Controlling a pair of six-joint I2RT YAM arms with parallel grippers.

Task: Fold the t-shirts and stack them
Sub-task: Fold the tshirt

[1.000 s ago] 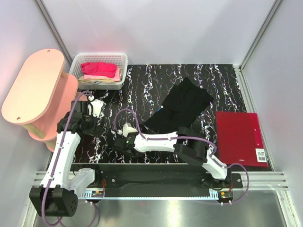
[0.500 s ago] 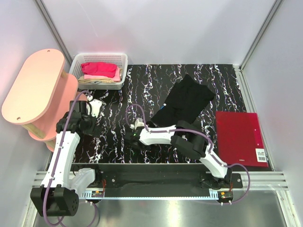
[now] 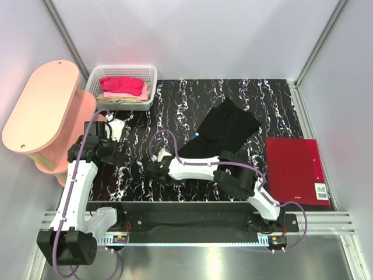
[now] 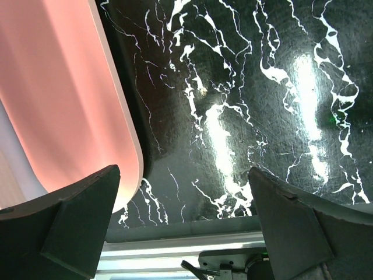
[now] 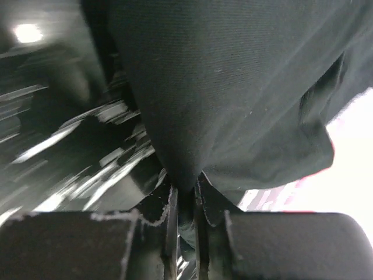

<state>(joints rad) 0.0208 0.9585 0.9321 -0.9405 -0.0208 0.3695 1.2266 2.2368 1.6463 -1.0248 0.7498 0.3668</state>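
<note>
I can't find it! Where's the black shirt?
In the top view, the black shirt lies right of centre on the marbled table, one edge pinched in the right gripper.

Far middle strip of the counter (image 3: 175,99) is wide open. Left side's tight: the pink stand (image 3: 41,105) and basket (image 3: 125,67) box it in. Right arm (image 3: 195,166) lies across the near centre, black t-shirt (image 3: 227,128) sprawls mid-right, red folder (image 3: 294,169) hugs the right edge.

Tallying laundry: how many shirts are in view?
2 for sure: a black shirt on the table, pinched by the right gripper, and a pink shirt in the basket; the paler cloth under it may be more.
</note>
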